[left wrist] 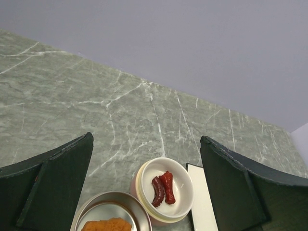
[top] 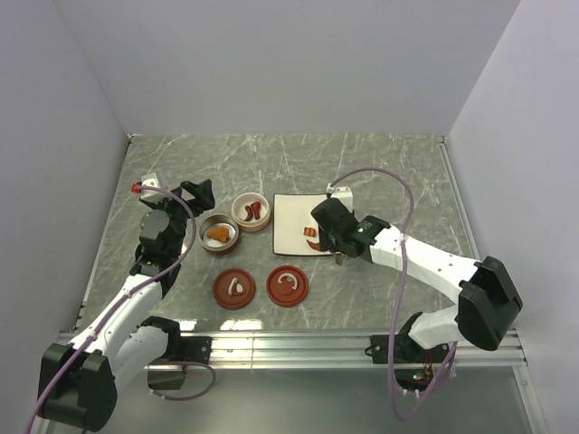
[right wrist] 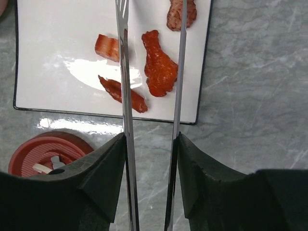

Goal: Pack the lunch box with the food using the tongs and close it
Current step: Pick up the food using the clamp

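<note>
My right gripper (right wrist: 150, 139) is shut on the silver tongs (right wrist: 123, 72). Their two arms stand spread, reaching over the white plate (right wrist: 57, 57). Between the arms lies an orange-red chunk of food (right wrist: 159, 70). A strip (right wrist: 123, 94) and a small piece (right wrist: 107, 46) lie left of it, and a brown piece (right wrist: 181, 13) sits at the top. My left gripper (left wrist: 147, 138) is open above the lunch box bowls. The white bowl (left wrist: 144, 173) holds two dark red pieces (left wrist: 163, 187). The metal bowl (left wrist: 120, 199) holds an orange piece (left wrist: 108, 225).
Two red-brown lids (top: 234, 288) (top: 288, 285) with white handles lie on the marble table in front of the bowls. The plate (top: 289, 237) sits right of the white bowl (top: 251, 212). Grey walls enclose the table on three sides.
</note>
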`<state>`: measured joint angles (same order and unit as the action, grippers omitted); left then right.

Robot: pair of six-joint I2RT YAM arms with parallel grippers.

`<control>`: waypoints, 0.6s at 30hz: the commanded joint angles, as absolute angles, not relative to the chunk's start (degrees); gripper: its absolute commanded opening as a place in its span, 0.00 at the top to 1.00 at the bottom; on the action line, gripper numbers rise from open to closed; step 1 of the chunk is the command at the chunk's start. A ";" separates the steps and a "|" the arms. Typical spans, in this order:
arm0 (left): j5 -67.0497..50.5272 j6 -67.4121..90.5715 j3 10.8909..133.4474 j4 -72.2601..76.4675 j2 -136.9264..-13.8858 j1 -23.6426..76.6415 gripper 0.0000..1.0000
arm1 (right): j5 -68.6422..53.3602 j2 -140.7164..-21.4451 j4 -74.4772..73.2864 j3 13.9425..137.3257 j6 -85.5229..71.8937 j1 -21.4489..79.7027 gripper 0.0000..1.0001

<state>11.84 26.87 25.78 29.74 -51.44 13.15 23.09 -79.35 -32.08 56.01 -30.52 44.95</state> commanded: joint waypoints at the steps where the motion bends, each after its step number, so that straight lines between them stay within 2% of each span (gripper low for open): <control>1: 11.16 27.60 25.49 32.17 -50.54 12.92 0.01 | 26.45 -75.68 -32.87 55.20 -31.99 44.56 0.47; 18: 10.90 27.60 25.58 32.26 -50.80 13.01 0.01 | 29.62 -72.60 -34.10 54.23 -32.87 44.65 0.47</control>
